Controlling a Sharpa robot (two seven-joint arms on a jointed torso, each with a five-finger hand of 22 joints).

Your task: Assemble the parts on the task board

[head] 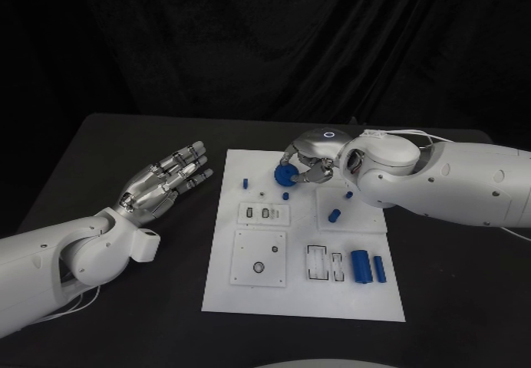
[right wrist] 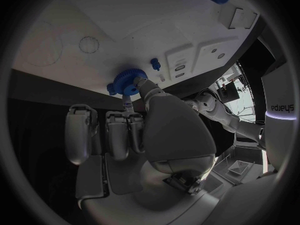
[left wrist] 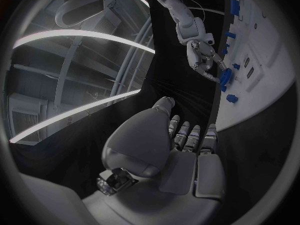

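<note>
Right hand (head: 311, 163): I see it pinching the blue gear (head: 285, 176) over the task board's (head: 298, 299) far edge.
Left hand (head: 168, 182): spread, holding nothing, left of the board.
Risk: I judge the fingertip pinch shallow; the gear may slip or seat tilted.

task board (head: 305, 295) — 1 | blue parts (head: 361, 265) — about 7 | robot hands (head: 166, 181) — 2

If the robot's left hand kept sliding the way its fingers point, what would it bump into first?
Probably nothing soon. The left hand lies open beside the task board, fingers aimed toward the table's far edge. They seem to pass just left of the board's far corner, over bare black table, though depth is hard to judge.
</note>
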